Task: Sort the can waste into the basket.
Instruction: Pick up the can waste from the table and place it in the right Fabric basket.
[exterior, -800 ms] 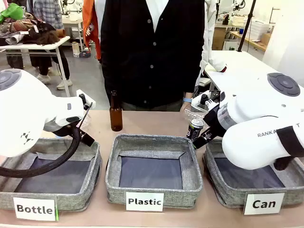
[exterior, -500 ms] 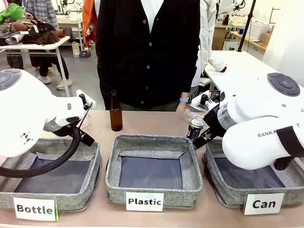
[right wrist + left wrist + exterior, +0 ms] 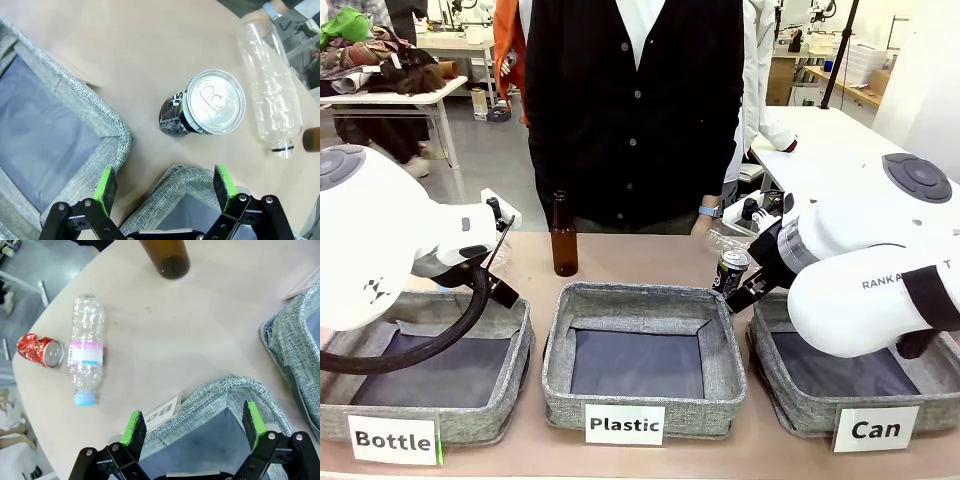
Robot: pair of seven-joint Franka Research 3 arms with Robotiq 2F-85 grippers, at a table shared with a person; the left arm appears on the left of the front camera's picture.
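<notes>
Nearest: right gripper (image 3: 165, 186) wide open, empty, above corner of Can basket (image 3: 798, 412). Just beyond rim, black can (image 3: 202, 112) upright, clear bottle (image 3: 270, 80) beside: off-centre descent may topple it. Meanwhile left gripper (image 3: 193, 422) open, empty; dented red can (image 3: 39, 350) farther, near edge of table (image 3: 210, 340), may roll off.

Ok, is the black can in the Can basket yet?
No, the black can stands upright on the table, just outside the rim of the Can basket.
</notes>
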